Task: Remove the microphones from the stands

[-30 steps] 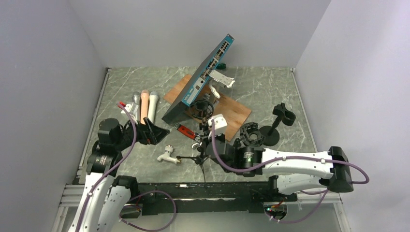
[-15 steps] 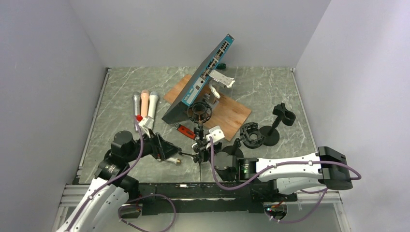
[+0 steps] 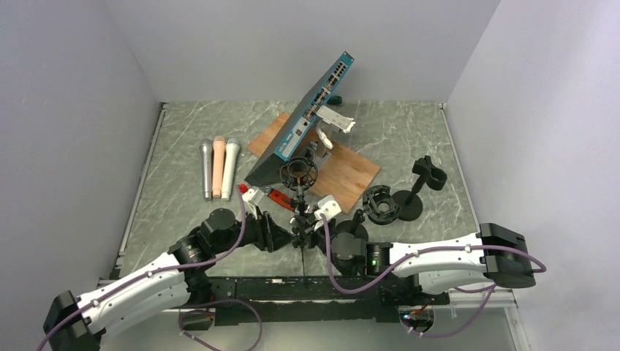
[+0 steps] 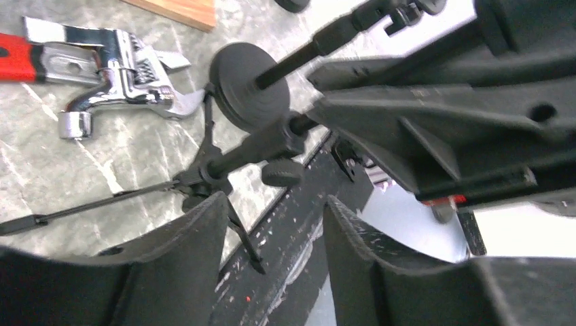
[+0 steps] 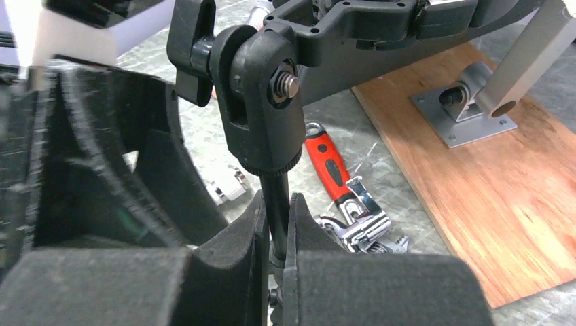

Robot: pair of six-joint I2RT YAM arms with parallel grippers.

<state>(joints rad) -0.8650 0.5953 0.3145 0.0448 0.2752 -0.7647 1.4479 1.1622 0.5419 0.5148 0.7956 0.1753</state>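
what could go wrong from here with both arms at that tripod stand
The right gripper pinches only the thin stand pole, so it may twist or slip. The left gripper, jaws apart near the tripod legs, might knock one and tip the stand toward the wrench.

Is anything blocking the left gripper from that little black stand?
Nothing visible does. The left gripper faces the stand across bare space; the wrench lies off to one side, and the right gripper grips the stand.

Three microphones (image 3: 218,167); one wrench (image 3: 281,199); one wooden board (image 3: 351,172); stands (image 3: 414,191), apparently three.
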